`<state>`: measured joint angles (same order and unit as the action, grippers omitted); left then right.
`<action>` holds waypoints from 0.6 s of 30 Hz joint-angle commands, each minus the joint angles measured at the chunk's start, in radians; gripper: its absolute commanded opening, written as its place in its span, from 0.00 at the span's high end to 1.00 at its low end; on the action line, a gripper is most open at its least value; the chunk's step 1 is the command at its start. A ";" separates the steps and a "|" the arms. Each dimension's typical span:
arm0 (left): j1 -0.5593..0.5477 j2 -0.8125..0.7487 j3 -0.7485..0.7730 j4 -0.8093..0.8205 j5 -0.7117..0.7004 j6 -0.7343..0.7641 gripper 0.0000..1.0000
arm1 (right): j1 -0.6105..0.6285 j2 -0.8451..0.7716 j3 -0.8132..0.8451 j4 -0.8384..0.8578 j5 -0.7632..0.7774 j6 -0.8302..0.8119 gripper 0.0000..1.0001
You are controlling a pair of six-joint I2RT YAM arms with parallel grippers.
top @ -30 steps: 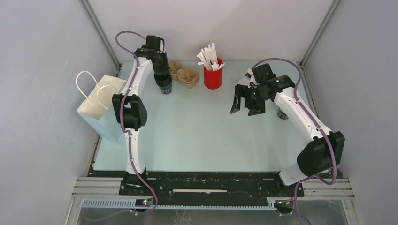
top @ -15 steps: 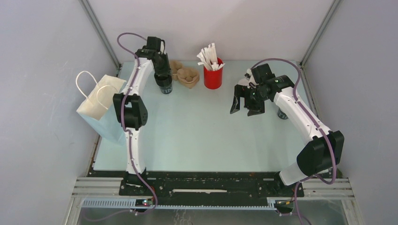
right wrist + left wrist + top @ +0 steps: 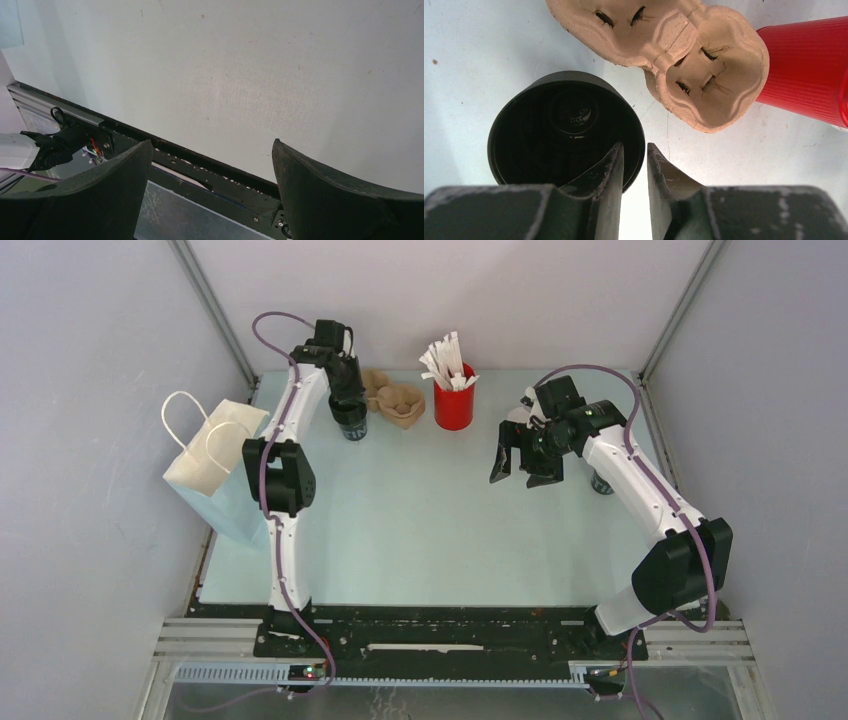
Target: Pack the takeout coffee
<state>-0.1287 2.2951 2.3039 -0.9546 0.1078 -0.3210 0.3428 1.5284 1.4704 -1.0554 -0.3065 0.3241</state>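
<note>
left gripper (image 3: 634, 150): slightly open around the lidless black paper cup's (image 3: 559, 125) rim; one finger inside
right gripper (image 3: 212, 145): spread wide, empty
takeout coffee cup (image 3: 601, 483): dark paper; we spot it at 3 o'clock on the pale table (image 3: 420, 530), mostly under the right arm (image 3: 632, 472)

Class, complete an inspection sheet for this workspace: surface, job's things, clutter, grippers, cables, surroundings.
Surface: pale table, lightly speckled.
Job's things: paper bag at left edge; cup carrier; lidded coffee not identifiable, dark object partly hidden behind right arm.
Clutter: lidless black cup; red holder of white sticks.
Grippers: left gripper straddles black cup's wall, not clamped; right gripper open, empty.
Cables: purple cables along both arms.
Surroundings: grey walls; metal rail.
</note>
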 commanded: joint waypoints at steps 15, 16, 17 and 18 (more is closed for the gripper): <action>0.029 -0.044 -0.006 0.045 0.066 -0.026 0.76 | 0.014 0.007 0.005 0.020 -0.017 0.000 0.03; 0.029 -0.043 -0.006 0.046 0.066 -0.027 0.77 | 0.013 0.007 0.005 0.020 -0.017 0.001 0.03; 0.028 -0.043 -0.007 0.046 0.066 -0.027 0.78 | 0.014 0.007 0.005 0.020 -0.018 0.001 0.03; 0.029 -0.041 -0.007 0.046 0.066 -0.027 0.78 | 0.013 0.007 0.005 0.020 -0.017 0.001 0.03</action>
<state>-0.1059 2.2951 2.3032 -0.9356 0.1505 -0.3397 0.3496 1.5341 1.4704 -1.0550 -0.3168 0.3241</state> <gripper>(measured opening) 0.229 0.974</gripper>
